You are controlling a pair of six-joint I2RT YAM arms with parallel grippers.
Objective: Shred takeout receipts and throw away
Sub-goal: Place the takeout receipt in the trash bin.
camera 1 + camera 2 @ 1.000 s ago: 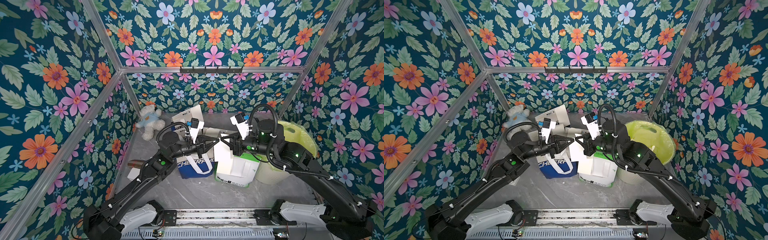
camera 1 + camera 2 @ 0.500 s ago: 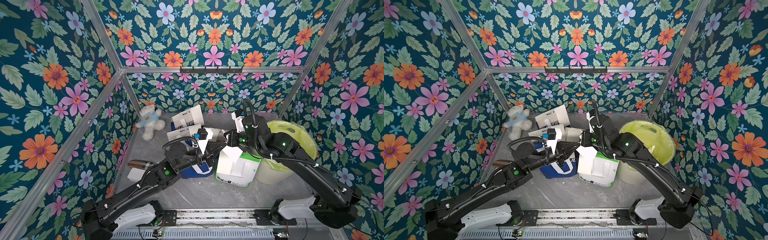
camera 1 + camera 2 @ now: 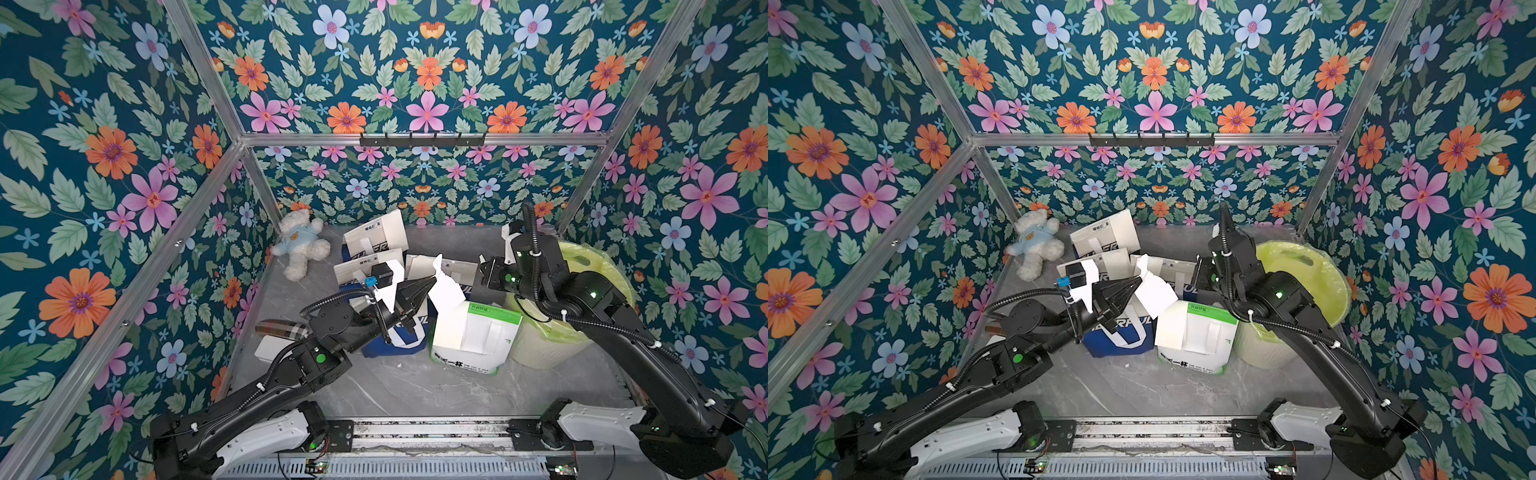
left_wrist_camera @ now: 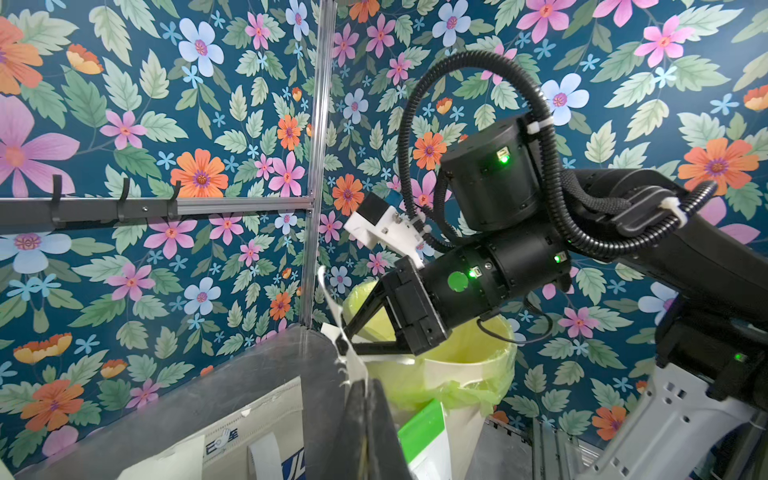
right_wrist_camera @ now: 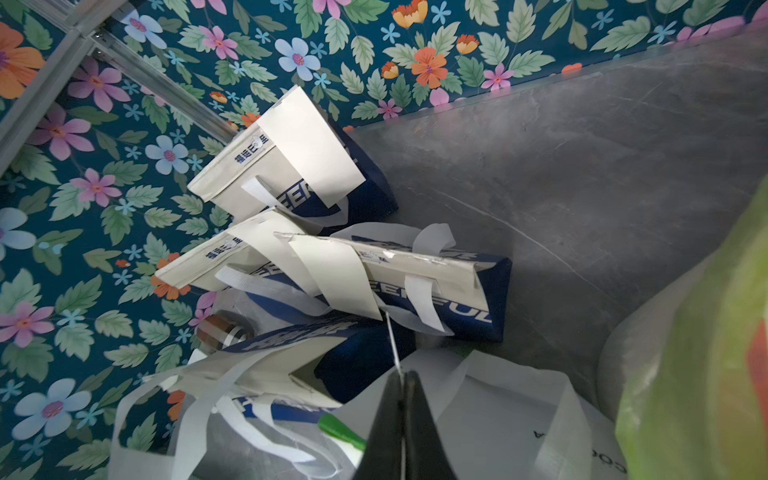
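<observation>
Pinching one receipt [image 3: 448, 291]: the left gripper

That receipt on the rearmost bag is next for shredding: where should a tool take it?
Likely the receipt's free lower corner, overhanging the blue lettering, pinched from the robot's side: it lies flat on the rearmost bag, so only an edge offers purchase.

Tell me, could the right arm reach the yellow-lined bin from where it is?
Probably yes: the bin sits right beside it, mouth open and uncovered; the right gripper is shut on a receipt strip.
</observation>
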